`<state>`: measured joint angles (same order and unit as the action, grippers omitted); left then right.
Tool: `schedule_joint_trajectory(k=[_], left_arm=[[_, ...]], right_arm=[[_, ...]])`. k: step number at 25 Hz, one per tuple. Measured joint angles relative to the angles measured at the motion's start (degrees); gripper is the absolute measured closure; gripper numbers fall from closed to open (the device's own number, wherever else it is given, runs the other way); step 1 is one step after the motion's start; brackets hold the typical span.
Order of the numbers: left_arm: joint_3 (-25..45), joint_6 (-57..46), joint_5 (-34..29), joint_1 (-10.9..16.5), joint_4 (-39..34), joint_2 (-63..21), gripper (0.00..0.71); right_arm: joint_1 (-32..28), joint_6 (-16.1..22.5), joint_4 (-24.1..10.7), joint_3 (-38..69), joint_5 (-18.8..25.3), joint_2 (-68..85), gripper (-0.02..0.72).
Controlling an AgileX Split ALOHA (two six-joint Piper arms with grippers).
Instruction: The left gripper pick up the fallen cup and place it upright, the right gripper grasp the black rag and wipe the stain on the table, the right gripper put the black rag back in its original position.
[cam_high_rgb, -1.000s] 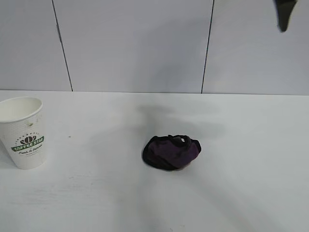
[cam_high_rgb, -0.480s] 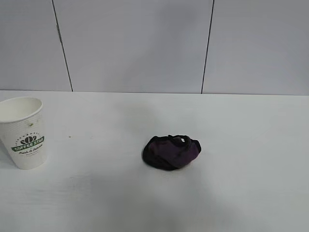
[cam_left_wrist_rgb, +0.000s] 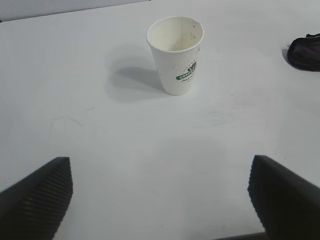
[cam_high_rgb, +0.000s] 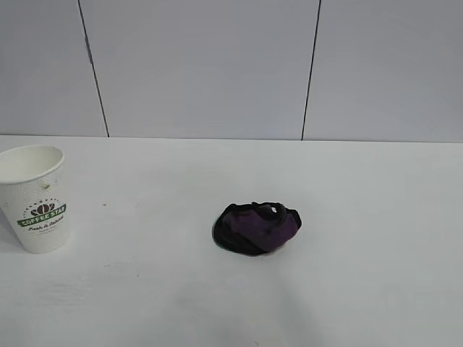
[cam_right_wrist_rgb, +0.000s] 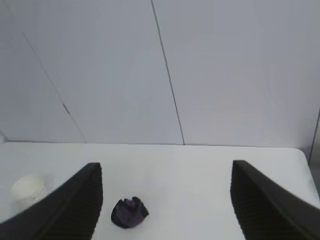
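- Gone from the exterior view's upper right corner: right gripper point(cam_right_wrist_rgb: 165, 200), seen there a second ago; now hanging high and well back from rag point(cam_high_rgb: 257, 228), jaws spread wide, gripping nothing.
- Sitting bunched mid-table point(cam_high_rgb: 376, 217), well apart from cup point(cam_high_rgb: 36, 199), unchanged.
- Standing upright at the left, mouth up, logo facing out.
- Hovering near cup, left gripper point(cam_left_wrist_rgb: 160, 200), jaws fully parted, holding nothing.
- Lying clear between both grippers and their things.
- Backing the white table, pale wall panels point(cam_high_rgb: 202, 65) with dark seams.
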<state>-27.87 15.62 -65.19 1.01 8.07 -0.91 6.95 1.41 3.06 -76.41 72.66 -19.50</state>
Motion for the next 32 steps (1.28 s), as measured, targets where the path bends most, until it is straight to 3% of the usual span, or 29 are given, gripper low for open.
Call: schedule_joint_trajectory(k=[6,11,18,24,32], left_arm=[[0.0,0.0,0.0,0.0,0.0,0.0,0.023],[0.0,0.0,0.0,0.0,0.0,0.0,0.023],[0.0,0.0,0.0,0.0,0.0,0.0,0.023],[0.0,0.0,0.0,0.0,0.0,0.0,0.023],[0.0,0.0,-0.1,0.0,0.0,0.0,0.023]], right_arm=[[0.0,-0.3,2.0,16.7,-0.1,12.0,0.208],[0.0,0.2,2.5,29.0,-4.0,16.7,0.209],[0.0,0.2,-2.3,41.8,-10.2,16.8,0.209],[0.0,1.1,-3.8,48.5,-11.1,16.8,0.209],[0.0,1.6,-4.8,49.4,-10.9,16.8,0.209]])
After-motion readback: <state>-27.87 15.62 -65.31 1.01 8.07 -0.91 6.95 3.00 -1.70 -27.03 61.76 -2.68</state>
